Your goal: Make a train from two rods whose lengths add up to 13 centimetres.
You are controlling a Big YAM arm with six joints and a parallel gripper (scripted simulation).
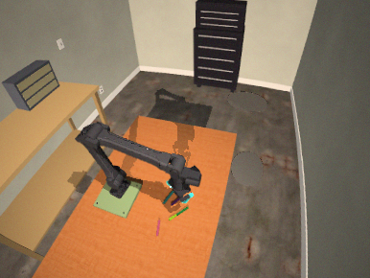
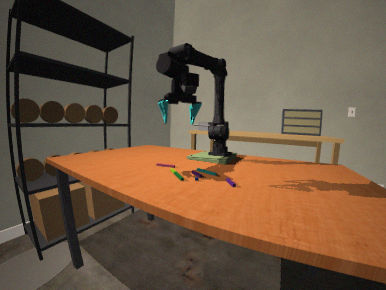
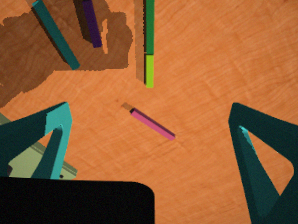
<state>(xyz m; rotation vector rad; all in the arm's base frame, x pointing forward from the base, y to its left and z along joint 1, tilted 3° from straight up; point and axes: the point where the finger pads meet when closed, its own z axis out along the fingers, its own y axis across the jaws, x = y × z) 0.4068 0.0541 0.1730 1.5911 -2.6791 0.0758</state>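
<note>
A green rod (image 1: 183,210) (image 2: 179,176) (image 3: 150,25) and a lime rod (image 1: 173,217) (image 2: 173,171) (image 3: 149,72) lie flat, end to end in one straight line, with no visible gap or sideways step at their joint. The green rod's far end is cut off in the wrist view. My gripper (image 2: 179,123) (image 3: 150,111) is wide open and empty, high above the table. A pink rod (image 1: 158,226) (image 2: 166,165) (image 3: 152,124) lies slanted, clear of the lime end.
A turquoise rod (image 2: 207,172) (image 3: 56,35) and a purple rod (image 2: 197,174) (image 3: 92,25) lie apart beside the green rod. Another purple rod (image 2: 230,182) lies farther off, and a small blue rod (image 2: 196,179) lies near the first purple one. The green base plate (image 1: 107,203) is behind.
</note>
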